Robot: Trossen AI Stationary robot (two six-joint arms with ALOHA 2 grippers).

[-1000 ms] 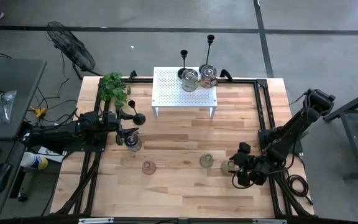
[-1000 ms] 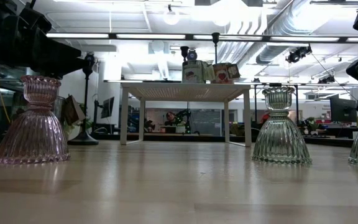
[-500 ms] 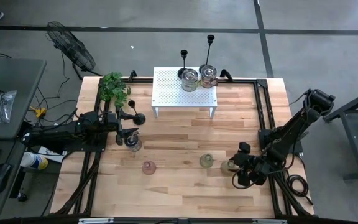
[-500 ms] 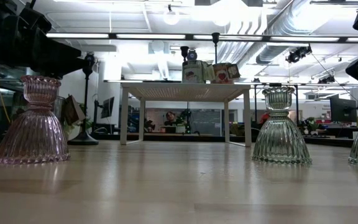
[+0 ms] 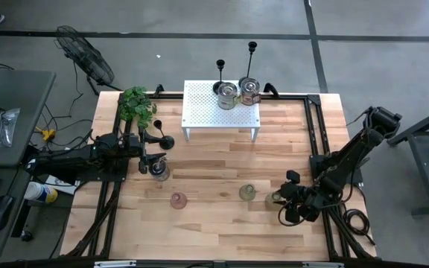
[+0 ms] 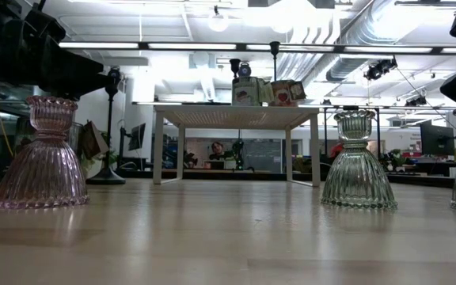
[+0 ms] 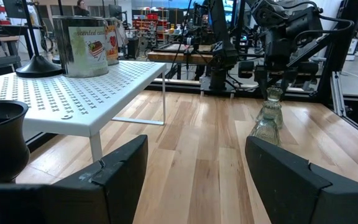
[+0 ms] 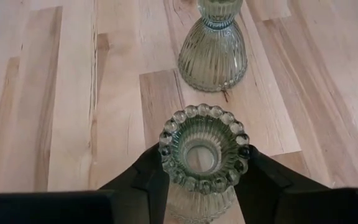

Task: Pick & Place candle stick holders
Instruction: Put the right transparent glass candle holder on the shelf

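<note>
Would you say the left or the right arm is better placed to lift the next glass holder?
Right: the right gripper already straddles a greenish glass holder; the left gripper is across the table.

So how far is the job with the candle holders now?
Not done yet: two black candlesticks stand on the shelf. In hand: the right claw grips a green holder. Left on the table: a pink holder, another green holder and a candle tin beside the open left claw.

Grey concrete floor (image 5: 199, 18), black fan (image 5: 80, 48), ceiling strip lights (image 6: 157, 45).
</note>
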